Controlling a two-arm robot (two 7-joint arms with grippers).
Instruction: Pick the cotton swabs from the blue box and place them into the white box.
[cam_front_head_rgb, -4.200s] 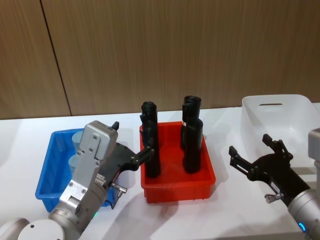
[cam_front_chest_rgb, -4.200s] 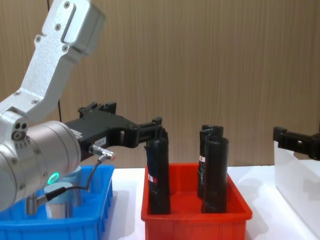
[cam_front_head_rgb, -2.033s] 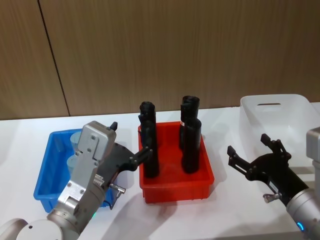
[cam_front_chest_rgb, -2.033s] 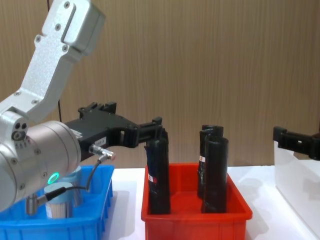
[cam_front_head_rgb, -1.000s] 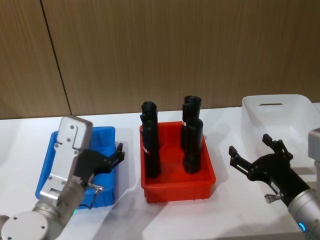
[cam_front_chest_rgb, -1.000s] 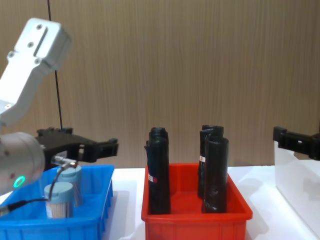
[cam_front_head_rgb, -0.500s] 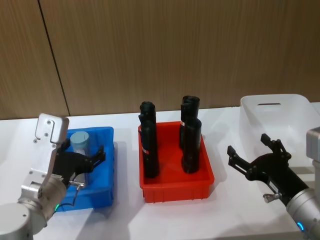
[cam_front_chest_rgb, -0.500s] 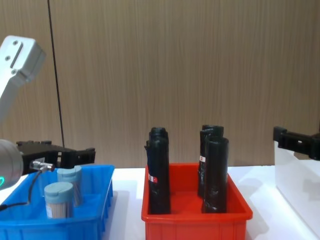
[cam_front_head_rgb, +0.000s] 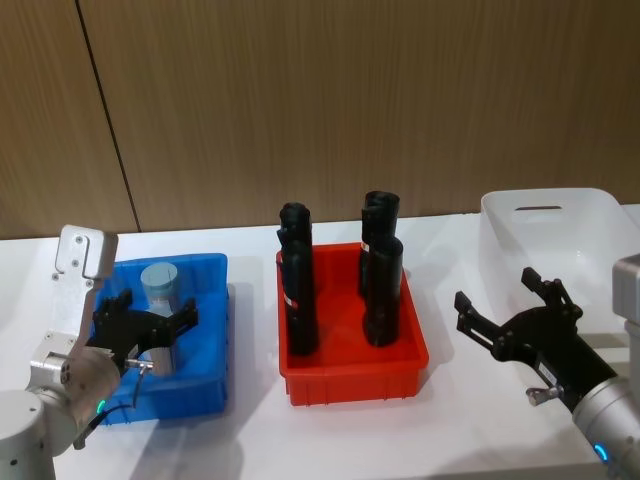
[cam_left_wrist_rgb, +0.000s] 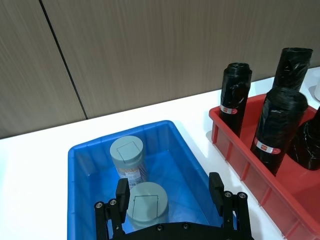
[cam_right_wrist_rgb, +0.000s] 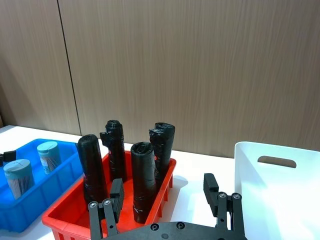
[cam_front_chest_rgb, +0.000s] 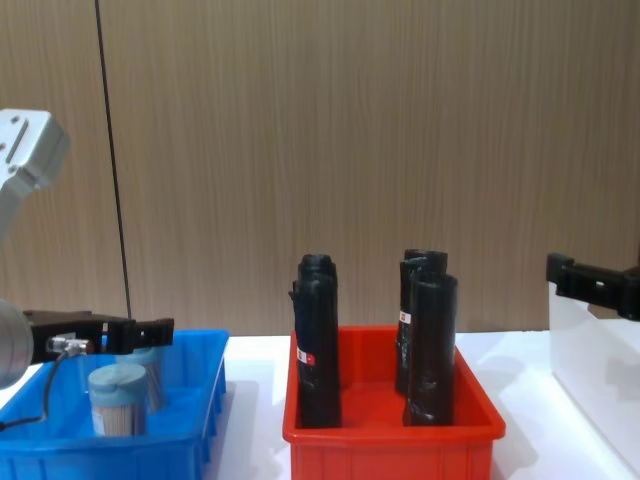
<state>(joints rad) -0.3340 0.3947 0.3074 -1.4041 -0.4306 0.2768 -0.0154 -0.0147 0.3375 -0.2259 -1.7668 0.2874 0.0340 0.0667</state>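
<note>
Two cotton swabs jars with pale grey-blue lids stand in the blue box (cam_left_wrist_rgb: 186, 146) at the left of the table. The far jar (cam_left_wrist_rgb: 128, 159) stands free near the back wall. The near jar (cam_left_wrist_rgb: 146, 205) sits between the spread fingers of my left gripper (cam_left_wrist_rgb: 169, 195), which is open and low over the box (cam_front_head_rgb: 152, 318). From the side, that gripper (cam_front_chest_rgb: 130, 330) hovers at the height of the jar lids (cam_front_chest_rgb: 115, 398). My right gripper (cam_front_head_rgb: 495, 288) is open above the table, just left of the white box (cam_front_head_rgb: 560, 225).
A red bin (cam_front_head_rgb: 350, 375) with several tall black wrapped rolls (cam_front_head_rgb: 383, 290) stands between the blue box and the white box. Bare white table lies in front of the bins. A wooden wall closes off the back.
My left gripper has swung left, away from the black rolls in the red bin, and dropped over the blue box around the near jar. The right arm has stayed still.
</note>
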